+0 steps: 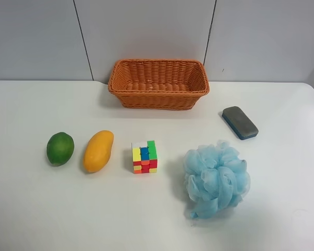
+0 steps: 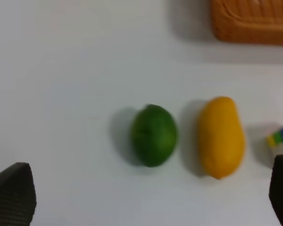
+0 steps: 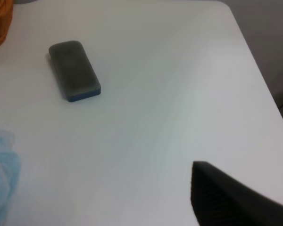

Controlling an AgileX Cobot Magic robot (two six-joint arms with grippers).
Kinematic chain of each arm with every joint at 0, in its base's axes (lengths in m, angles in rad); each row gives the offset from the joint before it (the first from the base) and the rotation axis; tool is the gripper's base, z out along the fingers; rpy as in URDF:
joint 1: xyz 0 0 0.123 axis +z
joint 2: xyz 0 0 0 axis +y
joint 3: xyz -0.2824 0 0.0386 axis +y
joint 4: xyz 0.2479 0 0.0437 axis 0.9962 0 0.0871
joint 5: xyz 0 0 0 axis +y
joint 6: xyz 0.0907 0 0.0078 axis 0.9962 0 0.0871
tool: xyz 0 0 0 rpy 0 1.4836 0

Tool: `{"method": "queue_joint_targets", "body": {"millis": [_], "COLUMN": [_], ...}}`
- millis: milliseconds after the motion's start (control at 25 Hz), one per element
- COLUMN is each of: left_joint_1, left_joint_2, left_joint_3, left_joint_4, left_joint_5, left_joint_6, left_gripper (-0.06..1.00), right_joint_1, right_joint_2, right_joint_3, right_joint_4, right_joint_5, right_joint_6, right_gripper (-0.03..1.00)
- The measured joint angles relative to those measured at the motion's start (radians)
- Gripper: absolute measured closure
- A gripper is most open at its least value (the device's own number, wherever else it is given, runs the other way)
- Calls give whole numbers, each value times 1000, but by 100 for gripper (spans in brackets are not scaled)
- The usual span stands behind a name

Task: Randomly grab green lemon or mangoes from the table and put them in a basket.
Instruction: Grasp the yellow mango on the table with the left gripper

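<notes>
Exterior high showed green lemon [image 1: 60, 148] and mango [image 1: 98, 151] side by side, at eight o'clock from the basket [image 1: 158, 83]. Left wrist: left gripper [image 2: 148, 190] gaped wide, empty, fingertips [image 2: 14, 193] cropped. Right wrist: right gripper [image 3: 236, 205] showed one finger [image 3: 217, 188]; its opening could not be told.

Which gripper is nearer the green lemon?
Left. Left gripper hangs still well away from the green lemon, mango beside it. Right gripper is over by the gray eraser and blue bath pouf; lemon not in its view.
</notes>
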Motion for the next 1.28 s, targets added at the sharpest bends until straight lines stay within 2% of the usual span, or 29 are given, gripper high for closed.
{"method": "queue_joint_targets", "body": {"millis": [120,240,480,680,800,1120,1280], "left_joint_1": [-22,-112,-356,-483,-514,-516,-516], "left_joint_2": [153,283,546,779,887,1044,1083], "left_joint_3": [-30,-51,-100,-166,-192,-201,-202], "left_joint_4": [-131,-168,-175,-179,-179,-166,-129], "left_joint_5": [-22,-75,-252,-310,-336,-391,-418], "left_joint_6": [131,172,140,92,84,80,80], "left_gripper": [-5,-5,-5,-5,-5,-4,4], "right_joint_1": [0,0,0,0,0,0,0], "right_joint_2": [0,0,0,0,0,0,0], "right_joint_3": [0,0,0,0,0,0,0], "right_joint_4": [0,0,0,0,0,0,0], "right_joint_5": [0,0,0,0,0,0,0], "right_joint_6": [0,0,0,0,0,0,0], "right_gripper": [15,15,15,15,15,15,15]}}
